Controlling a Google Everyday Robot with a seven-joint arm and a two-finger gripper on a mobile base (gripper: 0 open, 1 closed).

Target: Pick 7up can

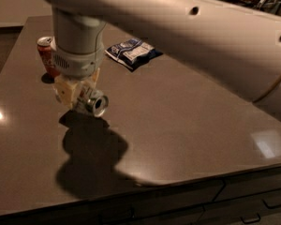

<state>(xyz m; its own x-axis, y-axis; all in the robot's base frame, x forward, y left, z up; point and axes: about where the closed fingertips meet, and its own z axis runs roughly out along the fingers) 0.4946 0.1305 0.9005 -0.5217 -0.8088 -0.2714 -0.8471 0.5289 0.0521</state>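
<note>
I see the silver end of the small aluminium can (pixel 98 105), its body partly hidden inside the cream gripper (pixel 83 99) left of centre.

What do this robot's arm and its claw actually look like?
The arm is a thick, smooth, off-white tube with small dark round holes along it. A grey vented wrist leads to the gripper, over the left side of the table: stubby cream fingers shut on the 7up can.
</note>
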